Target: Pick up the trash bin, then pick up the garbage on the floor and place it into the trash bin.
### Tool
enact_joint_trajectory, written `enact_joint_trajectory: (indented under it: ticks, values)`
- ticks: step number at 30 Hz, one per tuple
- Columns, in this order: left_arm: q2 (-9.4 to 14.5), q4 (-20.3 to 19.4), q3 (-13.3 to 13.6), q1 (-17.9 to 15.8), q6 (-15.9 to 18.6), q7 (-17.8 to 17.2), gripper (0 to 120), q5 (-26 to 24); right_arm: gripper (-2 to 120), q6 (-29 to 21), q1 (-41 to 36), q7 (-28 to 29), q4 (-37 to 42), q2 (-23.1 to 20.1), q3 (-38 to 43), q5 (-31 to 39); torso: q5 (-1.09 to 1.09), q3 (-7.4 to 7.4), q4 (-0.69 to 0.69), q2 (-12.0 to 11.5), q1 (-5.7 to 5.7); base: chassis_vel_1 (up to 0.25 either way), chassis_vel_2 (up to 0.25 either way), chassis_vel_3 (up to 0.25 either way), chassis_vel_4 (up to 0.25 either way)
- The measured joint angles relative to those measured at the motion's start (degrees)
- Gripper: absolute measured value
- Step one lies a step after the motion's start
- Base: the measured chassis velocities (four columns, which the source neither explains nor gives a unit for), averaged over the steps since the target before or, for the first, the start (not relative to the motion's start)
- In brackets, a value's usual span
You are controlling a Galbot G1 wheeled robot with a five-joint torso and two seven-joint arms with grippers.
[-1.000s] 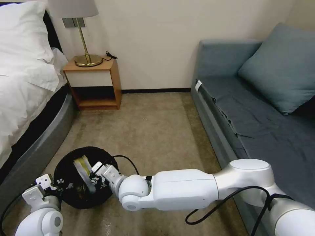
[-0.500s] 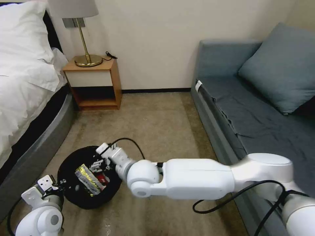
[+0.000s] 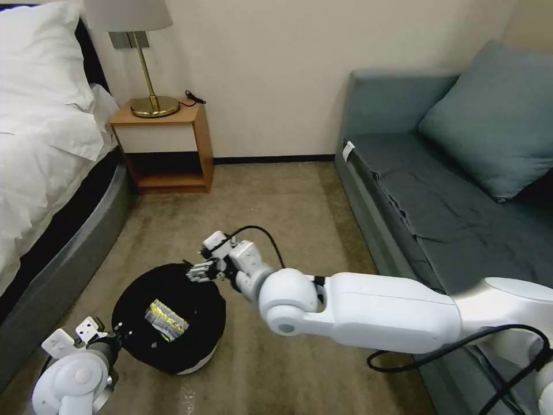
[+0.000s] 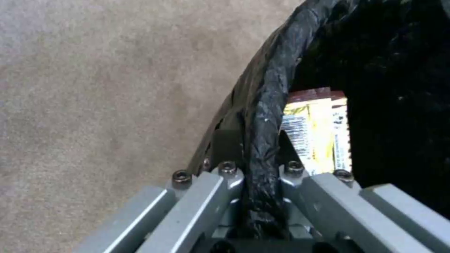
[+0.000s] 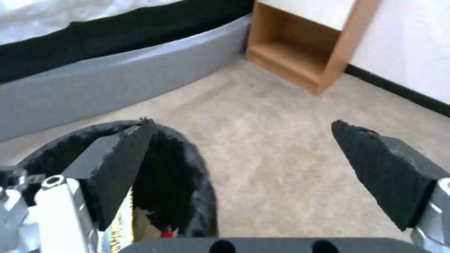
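Head view: left gripper fingers pinch crinkly black trash bin rim; right gripper fingers spread.

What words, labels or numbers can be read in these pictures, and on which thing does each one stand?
No text can be read.
Yellow-brown wrapper in the trash bin: dark print on its yellow face, too blurred to read.
White tag on the sofa's edge: too small to tell whether it bears print.
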Motion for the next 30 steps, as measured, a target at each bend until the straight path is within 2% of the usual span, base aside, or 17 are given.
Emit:
enact_joint_trajectory:
  ticks: [2, 5, 9, 13, 14, 18, 20, 22, 24, 26, 27, 28, 29, 30]
  values:
    - [0.03, 0.4, 0.1, -0.15, 0.02, -0.01, 3, 0.07, 97, 0.0, -0.39, -0.03, 0.24, -0.7, 0.53, -0.15, 0.0, 0.0, 0.0, 0.0, 0.0, 0.0, 0.0, 0.0, 0.0]
    - [-0.11, 1.47, 0.83, -0.84, -0.02, 0.33, 3, 1.14, 97, 0.0, -2.52, -0.39, 1.72, -4.07, 3.28, -1.3, 0.06, -0.01, 0.01, 0.0, 0.0, 0.0, 0.0, 0.0, 0.0]
    - [-0.32, 1.4, 1.07, -0.86, -0.12, 1.43, 3, 2.34, 97, 0.01, -3.49, -0.73, 2.38, -5.27, 4.83, -1.76, 0.04, -0.01, 0.01, 0.0, 0.0, 0.0, 0.0, 0.0, 0.0]
    - [-0.5, 0.39, 1.31, 0.3, -1.74, 8.51, 19, 8.67, 97, 0.12, -5.99, -1.14, 3.39, -7.19, 7.87, -2.71, -0.06, 0.0, -0.01, 0.0, 0.0, 0.0, 0.0, 0.0, 0.0]
    - [-0.5, 0.39, 1.31, 0.3, -1.74, 8.51, 19, 8.67, 97, 0.12, -5.99, -1.14, 3.39, -7.19, 7.87, -2.71, -0.06, 0.0, -0.01, 0.0, 0.0, 0.0, 0.0, 0.0, 0.0]
    - [-0.43, -1.96, 1.04, 1.71, -2.07, 11.97, 39, 11.44, 97, 0.19, -7.85, -1.33, 4.56, -8.58, 9.79, -3.24, -0.02, 0.0, -0.01, 0.0, 0.0, 0.0, 0.0, 0.0, 0.0]
    - [-0.42, -2.32, 0.95, 1.97, -2.12, 12.52, 41, 12.17, 97, 0.19, -8.04, -1.37, 4.72, -8.77, 10.06, -3.27, -0.02, 0.0, -0.01, 0.0, 0.0, 0.0, 0.0, 0.0, 0.0]
    - [-0.37, -3.85, 0.54, 3.05, -2.45, 14.79, 52, 14.84, 97, 0.19, -8.85, -1.53, 5.27, -9.46, 11.28, -3.43, -0.01, 0.0, -0.01, 0.0, 0.0, 0.0, 0.0, 0.0, 0.0]
    - [-0.37, -4.43, 0.37, 3.46, -2.66, 15.78, 55, 15.56, 97, 0.19, -9.39, -1.57, 5.49, -9.66, 11.82, -3.5, -0.01, 0.0, 0.0, 0.0, 0.0, 0.0, 0.0, 0.0, 0.0]
    - [-0.39, -5.47, -0.1, 4.42, -4.2, 19.59, 64, 18.52, 97, 0.19, -11.05, -1.64, 6.1, -10.1, 13.72, -3.72, -0.01, 0.0, 0.0, 0.0, 0.0, 0.0, 0.0, 0.0, 0.0]
    - [-0.41, -5.8, -0.47, 4.99, -6.07, 23.06, 69, 20.93, 97, 0.23, -12.06, -1.77, 6.51, -10.42, 14.95, -3.84, -0.01, 0.0, 0.0, 0.0, 0.0, 0.0, 0.0, 0.0, 0.0]
    - [-0.41, -5.96, -0.78, 5.59, -9.99, 28.41, 74, 23.81, 97, 0.53, -13.68, -2.37, 7.06, -10.9, 16.82, -3.94, -0.01, 0.0, 0.02, 0.0, 0.0, 0.0, 0.0, 0.0, 0.0]
    - [-0.41, -5.96, -0.78, 5.59, -9.99, 28.41, 74, 23.81, 97, 0.53, -13.68, -2.37, 7.06, -10.9, 16.82, -3.94, -0.01, 0.0, 0.02, 0.0, 0.0, 0.0, 0.0, 0.0, 0.0]
    - [-0.4, -5.99, -0.94, 6.09, -15.44, 34.38, 79, 26.39, 98, 1.69, -15.96, -3.57, 7.79, -11.59, 19.93, -4.26, -0.01, 0.0, 0.02, 0.0, 0.0, 0.0, 0.0, 0.0, 0.0]
